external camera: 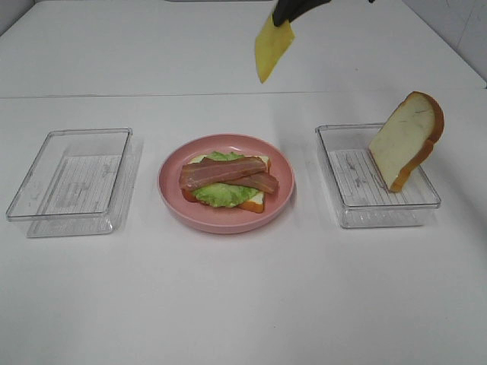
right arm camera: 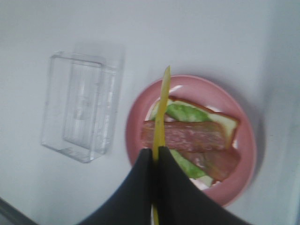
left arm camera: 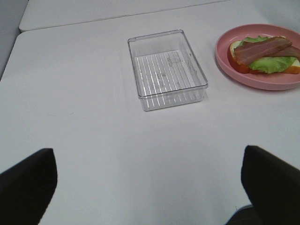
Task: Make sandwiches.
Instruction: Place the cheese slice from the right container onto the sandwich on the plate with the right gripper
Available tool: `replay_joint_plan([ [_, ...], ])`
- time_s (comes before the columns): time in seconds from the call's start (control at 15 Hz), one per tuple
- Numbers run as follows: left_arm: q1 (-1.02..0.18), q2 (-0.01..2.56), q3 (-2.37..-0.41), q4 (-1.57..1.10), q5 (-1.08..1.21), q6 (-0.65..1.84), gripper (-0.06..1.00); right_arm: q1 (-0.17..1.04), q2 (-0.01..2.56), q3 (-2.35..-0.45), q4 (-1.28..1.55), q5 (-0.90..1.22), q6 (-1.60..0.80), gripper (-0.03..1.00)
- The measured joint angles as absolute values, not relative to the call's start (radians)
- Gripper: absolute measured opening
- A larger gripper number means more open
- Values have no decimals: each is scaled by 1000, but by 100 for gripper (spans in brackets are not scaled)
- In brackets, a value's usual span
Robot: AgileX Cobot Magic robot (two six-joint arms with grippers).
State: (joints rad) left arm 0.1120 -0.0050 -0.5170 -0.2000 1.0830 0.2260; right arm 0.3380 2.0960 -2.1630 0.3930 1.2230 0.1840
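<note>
Where right pincer (right arm camera: pixel 155 157) clamps, cheese (external camera: pixel 272 47) hangs.

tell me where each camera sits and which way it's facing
Exterior high: mounted high off the arms, looking down on the table with the pink plate between two clear trays; only the right gripper shows, holding the cheese slice.
Left wrist: on the left arm, looking past its open gripper at an empty clear tray.
Right wrist: on the right arm, looking down past its gripper, shut on the cheese.
Shared: all three show the plate with bread, lettuce and bacon strips.
</note>
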Motion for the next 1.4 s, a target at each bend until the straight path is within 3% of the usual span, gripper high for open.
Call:
replay_joint_plan([
  [0.27,112,-5,-517,-200,1083,226,99,338,2091,-2113,570,1221,107,2],
  [0.4,112,-5,-517,-200,1083,226,99,338,2094,-1940,739,1218,-19,2],
  [0.67,112,-5,-517,-200,1083,226,99,338,2107,-1792,970,1148,-234,2],
  [1.4,112,-5,-517,-200,1083,226,99,318,2365,-1778,1153,1115,-420,2],
])
